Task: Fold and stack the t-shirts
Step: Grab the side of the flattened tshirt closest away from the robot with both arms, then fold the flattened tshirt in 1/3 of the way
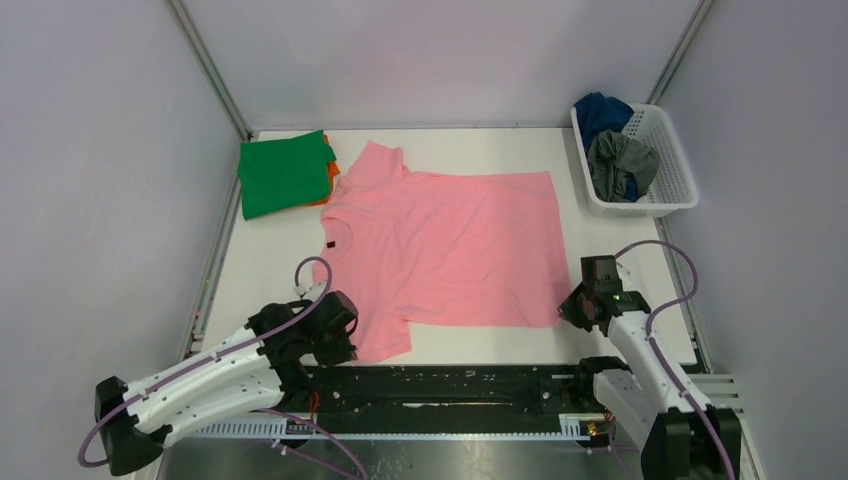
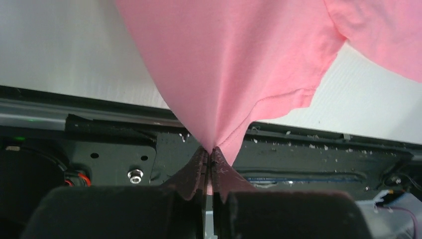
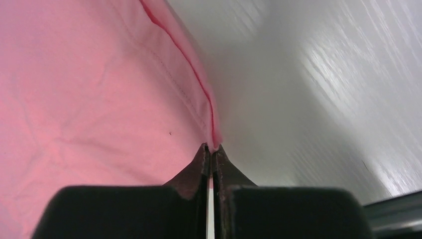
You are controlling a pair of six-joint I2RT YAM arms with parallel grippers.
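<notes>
The pink shirt (image 1: 450,245) lies spread flat mid-counter (image 1: 270,260), collar to the left and hem to the right. The left claw (image 2: 209,154) is pressed together on the near sleeve (image 1: 380,335) at the near left. The wrist view shows the cloth drawn into a tight peak at its tips, so that end looks raised a little off the surface. The right claw (image 3: 211,149) pinches the near hem corner (image 1: 556,318) at the near right, with the stitched edge running straight into its tips.

Gripping both ends of the near long edge probably lets the two arms pull that edge toward the near side together, straightening the shirt flat on the counter.

At the far left a folded green shirt (image 1: 283,175) sits on an orange shirt (image 1: 332,168), which shows only as a sliver. That looks like the stack the pink one should join. The blue shirt (image 1: 602,112) and grey shirt (image 1: 620,162) lie crumpled in the basket (image 1: 675,160) at the far right, apparently not yet folded
</notes>
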